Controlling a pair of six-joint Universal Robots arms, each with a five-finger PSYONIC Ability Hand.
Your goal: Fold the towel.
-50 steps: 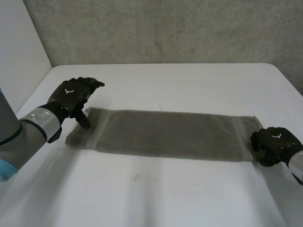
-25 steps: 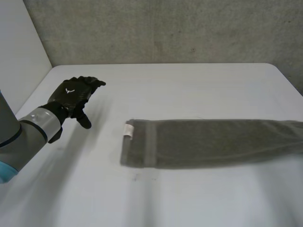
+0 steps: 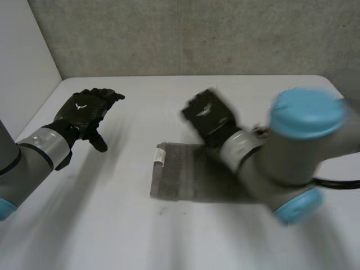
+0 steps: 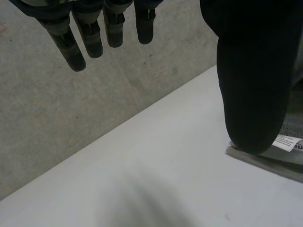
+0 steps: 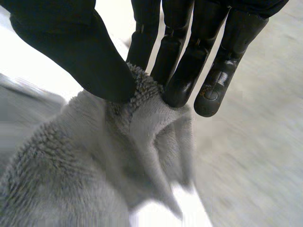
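White table (image 3: 169,242) is being backed by a rough grey concrete wall (image 3: 197,34), and a grey terry towel (image 3: 177,180) is being carried on it, with a small white label (image 3: 160,156) being shown at the towel's short end. A bunched fold of the towel is being pinched between the thumb and fingers (image 5: 182,71) of the black right hand (image 3: 207,115), which is being held over the towel. The black left hand (image 3: 84,112) is being held well apart from the towel, off its labelled end, with fingers being held straight and spread and nothing being gripped
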